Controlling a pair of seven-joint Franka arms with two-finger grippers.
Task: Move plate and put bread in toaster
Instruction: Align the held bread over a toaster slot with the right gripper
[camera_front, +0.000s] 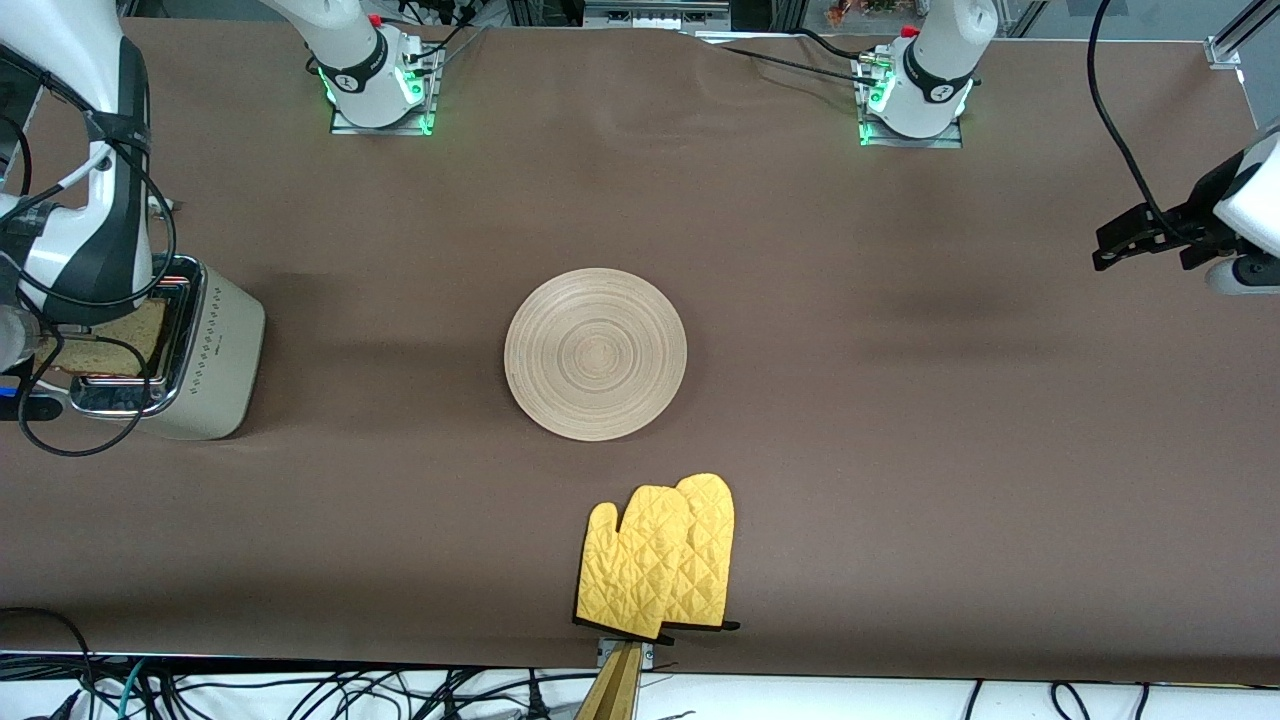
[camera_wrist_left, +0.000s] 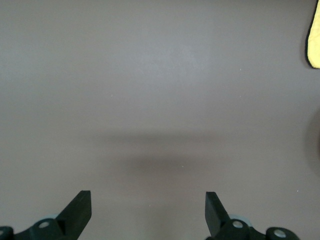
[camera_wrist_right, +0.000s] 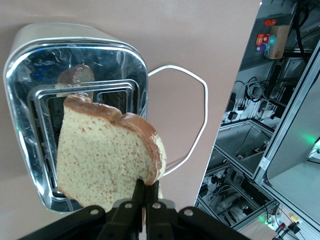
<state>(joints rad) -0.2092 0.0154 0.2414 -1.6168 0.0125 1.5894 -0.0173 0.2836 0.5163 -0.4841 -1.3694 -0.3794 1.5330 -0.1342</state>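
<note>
Yellow oven mitts (camera_front: 660, 562) nearest front camera, at 6 o'clock from plate (camera_front: 595, 354). Plate mid-table, flat, nothing on it. Toaster (camera_front: 205, 350) at plate's 9 o'clock, right arm's end; white cord (camera_wrist_right: 192, 115) loops beside it. Right gripper (camera_wrist_right: 145, 200) over toaster, fingers pinching bread (camera_wrist_right: 107, 162) at lower edge, slice above slots, not in. Left gripper (camera_wrist_left: 148, 215) spread wide, empty, waiting over bare cloth at plate's 3 o'clock.

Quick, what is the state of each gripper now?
Left gripper: open, empty, over bare table.
Right gripper: shut on the bread, above the toaster.
</note>
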